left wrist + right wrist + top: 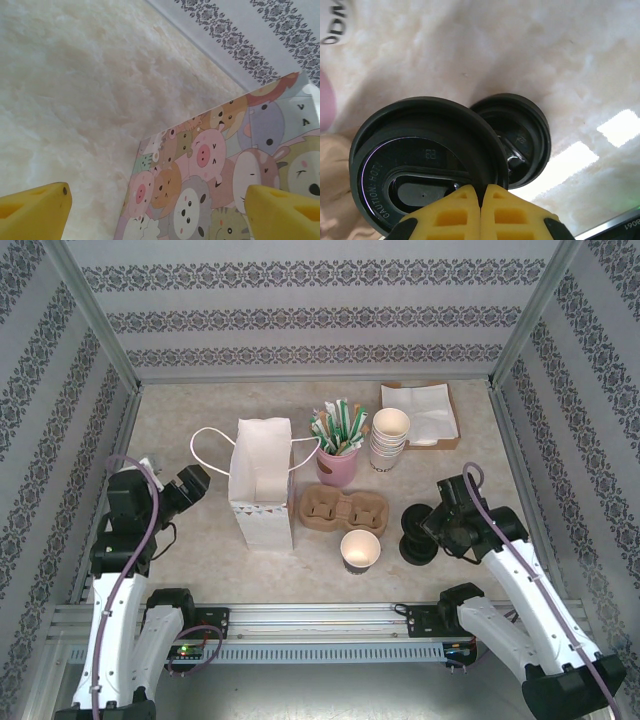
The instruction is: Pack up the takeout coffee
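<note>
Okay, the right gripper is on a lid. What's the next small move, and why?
Probably lift the lid and swing it left over the open cup. The right gripper looks shut on the lid's rim. The cup on the near side of the carrier has no lid yet, and it likely needs one before going into a hole.

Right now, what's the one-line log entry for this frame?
right gripper: shut on black lid rim | left gripper: open, at paper bag | single cup: lidless, before carrier | second lid: beside it
</note>
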You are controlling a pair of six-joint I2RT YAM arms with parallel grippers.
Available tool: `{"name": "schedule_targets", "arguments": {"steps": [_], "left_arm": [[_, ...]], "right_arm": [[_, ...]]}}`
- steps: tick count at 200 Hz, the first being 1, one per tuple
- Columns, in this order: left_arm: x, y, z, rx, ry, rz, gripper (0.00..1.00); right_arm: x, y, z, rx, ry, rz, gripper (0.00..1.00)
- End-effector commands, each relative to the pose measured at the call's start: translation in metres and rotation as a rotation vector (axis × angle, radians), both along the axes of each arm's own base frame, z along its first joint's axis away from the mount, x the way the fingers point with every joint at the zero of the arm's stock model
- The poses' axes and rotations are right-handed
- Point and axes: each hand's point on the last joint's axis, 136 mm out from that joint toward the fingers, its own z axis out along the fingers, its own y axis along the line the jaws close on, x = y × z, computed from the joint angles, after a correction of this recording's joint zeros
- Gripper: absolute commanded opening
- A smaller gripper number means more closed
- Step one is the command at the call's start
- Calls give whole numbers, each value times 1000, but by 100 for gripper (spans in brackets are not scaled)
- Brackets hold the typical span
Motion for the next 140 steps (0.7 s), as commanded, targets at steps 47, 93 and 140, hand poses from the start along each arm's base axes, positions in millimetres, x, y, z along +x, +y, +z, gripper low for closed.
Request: {"name": "schedule_targets", "arguments": {"steps": [47, 93, 140], "left_arm": [[-15, 1, 18, 75, -24, -22, 89], [-20, -8, 19, 46, -27, -62, 89], [-21, -8, 13, 42, -8, -61, 89]], "right_arm": [[-8, 33, 55, -152, -36, 535, 0], [-28, 112, 53, -157, 40, 860, 0], [-37, 139, 48, -202, 99, 941, 0]]}}
